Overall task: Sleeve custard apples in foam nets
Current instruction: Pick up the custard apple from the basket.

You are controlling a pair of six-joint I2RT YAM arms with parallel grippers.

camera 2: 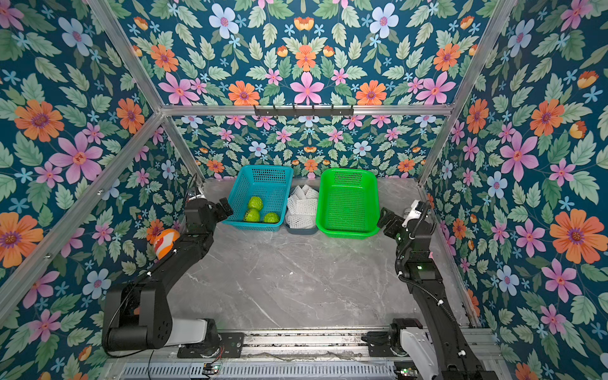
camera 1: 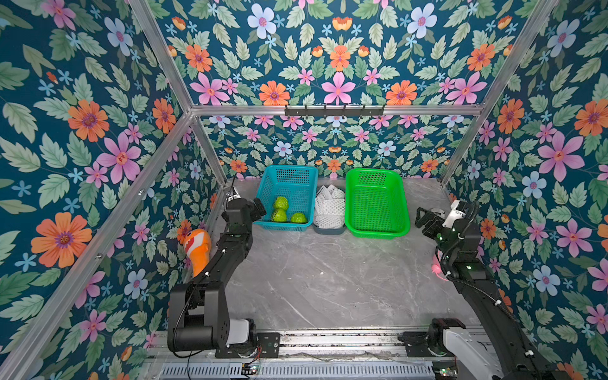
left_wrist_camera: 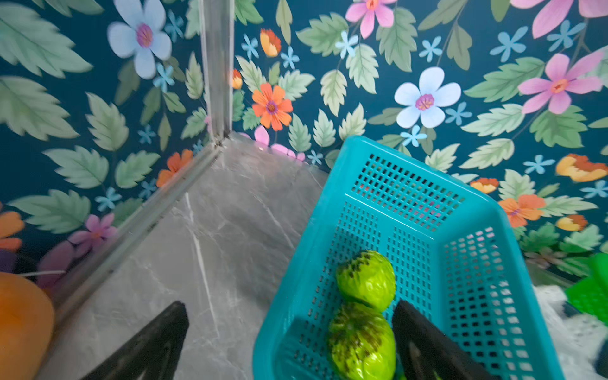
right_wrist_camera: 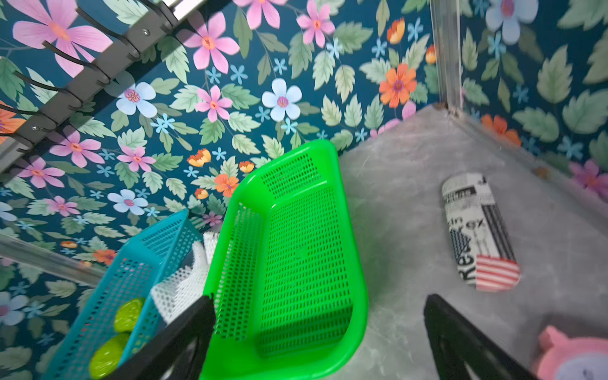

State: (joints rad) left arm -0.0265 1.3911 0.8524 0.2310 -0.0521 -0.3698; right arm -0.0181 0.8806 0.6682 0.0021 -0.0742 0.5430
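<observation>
My left claw (left_wrist_camera: 289, 306) is spread wide and grips nothing. One finger hangs over the grey marble bench (camera 1: 329, 279) and the other over a blue perforated basket (camera 1: 297, 197). The blue basket holds three custard apples (camera 1: 280, 203), green and bumpy, bunched at the end nearest this claw. Two lie right below its inner finger, and the third (camera 1: 298, 217) is almost hidden behind it.

My right claw (right_wrist_camera: 319, 297) is also spread wide and empty. Just ahead of it sits a green perforated basket (camera 1: 375, 204) with nothing in it.

Between the two baskets, and so between my two claws, a small grey tray (camera 1: 329, 229) holds a heap of white foam nets (camera 1: 329, 205). I cannot count them, and none is on a fruit.

Count: two baskets, one tray, three fruits.

A newsprint-patterned glasses case lies flat on the bench on the outer side of my right claw, and a pink alarm clock (right_wrist_camera: 572, 355) sits near that claw's outer finger.
</observation>
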